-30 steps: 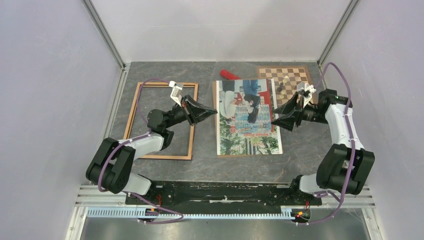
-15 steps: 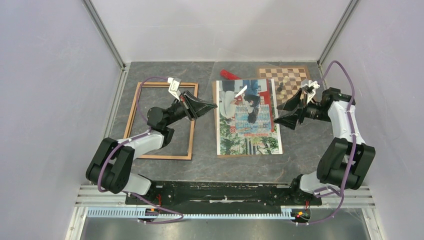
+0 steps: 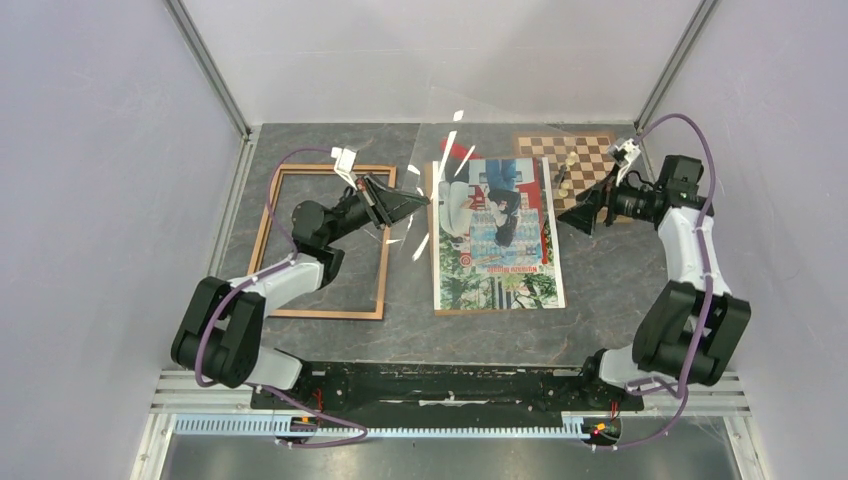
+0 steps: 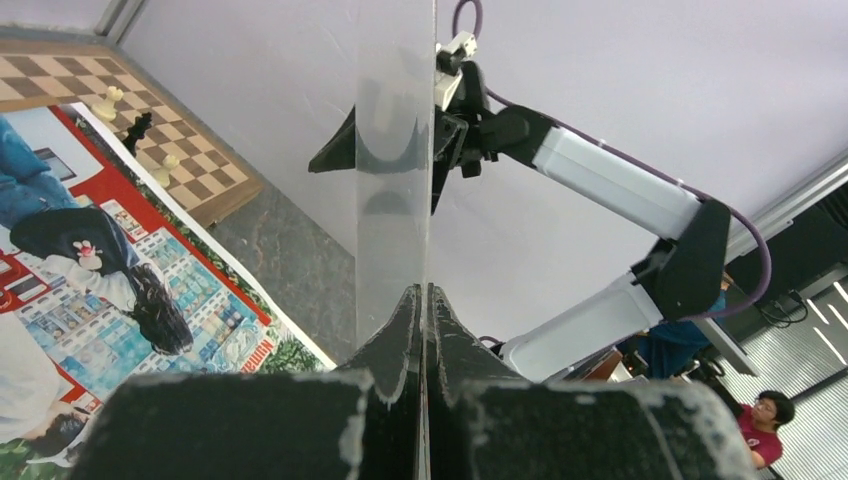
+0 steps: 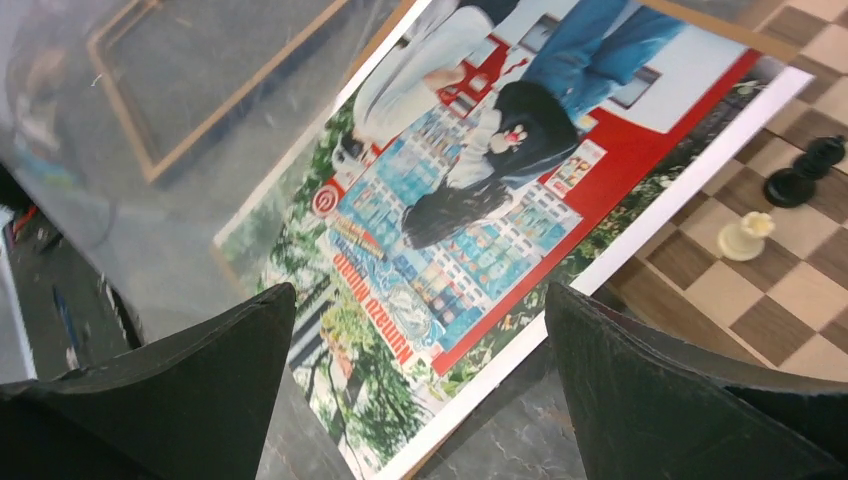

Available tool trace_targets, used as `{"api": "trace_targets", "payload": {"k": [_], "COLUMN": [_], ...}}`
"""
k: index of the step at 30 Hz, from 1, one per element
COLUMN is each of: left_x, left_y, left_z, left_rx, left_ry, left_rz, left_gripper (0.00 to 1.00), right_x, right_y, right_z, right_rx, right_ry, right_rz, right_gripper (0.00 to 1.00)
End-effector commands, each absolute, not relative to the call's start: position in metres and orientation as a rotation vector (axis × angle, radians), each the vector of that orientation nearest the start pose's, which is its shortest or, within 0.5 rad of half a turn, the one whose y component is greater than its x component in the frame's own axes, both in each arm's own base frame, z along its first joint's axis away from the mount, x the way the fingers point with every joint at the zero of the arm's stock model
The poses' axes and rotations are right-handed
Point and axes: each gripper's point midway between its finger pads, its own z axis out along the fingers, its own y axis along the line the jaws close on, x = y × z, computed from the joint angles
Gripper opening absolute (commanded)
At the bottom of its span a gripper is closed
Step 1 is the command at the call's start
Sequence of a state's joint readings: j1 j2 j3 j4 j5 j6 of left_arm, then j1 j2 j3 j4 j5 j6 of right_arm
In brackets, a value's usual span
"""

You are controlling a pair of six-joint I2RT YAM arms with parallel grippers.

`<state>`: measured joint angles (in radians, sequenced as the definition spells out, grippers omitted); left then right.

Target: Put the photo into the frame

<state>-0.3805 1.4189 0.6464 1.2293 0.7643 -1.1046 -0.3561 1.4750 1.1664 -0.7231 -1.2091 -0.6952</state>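
While face-up, red-and-green photo [image 3: 497, 235]; left claw [image 4: 426, 298] tight on clear sheet [image 4: 393, 150], right claw [image 5: 420, 300] agape.

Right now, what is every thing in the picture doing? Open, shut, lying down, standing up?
Left pincer: shut, pinching the clear sheet.
Clear sheet: held up in the air.
Right pincer: wide open, holding nothing.
Photo: lying flat, picture side up, not in the frame.
Frame: lying flat on the table, nothing in it.
Chess pieces: standing on the chessboard.
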Motion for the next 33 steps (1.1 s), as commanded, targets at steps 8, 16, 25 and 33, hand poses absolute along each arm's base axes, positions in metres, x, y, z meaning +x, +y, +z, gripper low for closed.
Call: {"api": "trace_targets", "payload": {"k": [8,16,25,33], "left_x": [0.289,0.299,0.299,0.296], "left_y": [-0.260,-0.256,-0.254,-0.247], "left_z": [0.372,0.392,0.418,0.429], "left_rx": [0.355,0.332,0.327,0.326], "left_ry": [1.230,1.196,1.132,1.100], "left_rz": [-1.594,-1.567,-1.578,-1.571], "left_gripper": [0.02,0.02,0.02,0.02], "right_x": [0.362,0.325,0.305,0.323], "right_y": [0.054,0.079,0.085,0.059], "right_z": [0.261,0.290,0.281,0.271], "right_rx": [-0.484,-0.388,-0.376,-0.249], "right_ry": [1.673,1.497,1.494,1.603], "right_rz": [0.804,0.980,0.983,0.770], "right_gripper": [0.98,0.98,0.98,0.98]}}
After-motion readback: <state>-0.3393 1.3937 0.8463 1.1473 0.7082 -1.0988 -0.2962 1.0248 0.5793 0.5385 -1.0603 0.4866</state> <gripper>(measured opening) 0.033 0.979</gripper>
